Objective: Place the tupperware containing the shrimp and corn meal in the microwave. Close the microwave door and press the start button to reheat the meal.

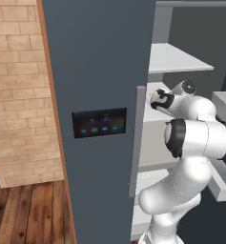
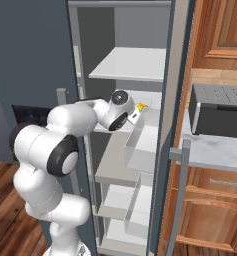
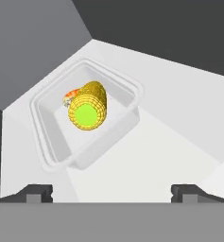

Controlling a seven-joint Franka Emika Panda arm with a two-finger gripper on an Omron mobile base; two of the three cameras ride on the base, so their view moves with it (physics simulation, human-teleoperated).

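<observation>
A simulated kitchen with a brick wall, wood floor and wooden cabinets; a tall dark-grey fridge stands open, its white shelves exposed, with a grey microwave on the marble counter to the right. The white arm reaches into the fridge at mid height. In the hand view, the gripper has its jaws spread wide and grips nothing. The tupperware sits on a white shelf directly ahead of the jaws and apart from them, between the line of the two fingertips. It lies skewed to the hand, one corner turned toward the jaws. Inside, the corn chunk points its cut end at the camera, with orange shrimp behind.
</observation>
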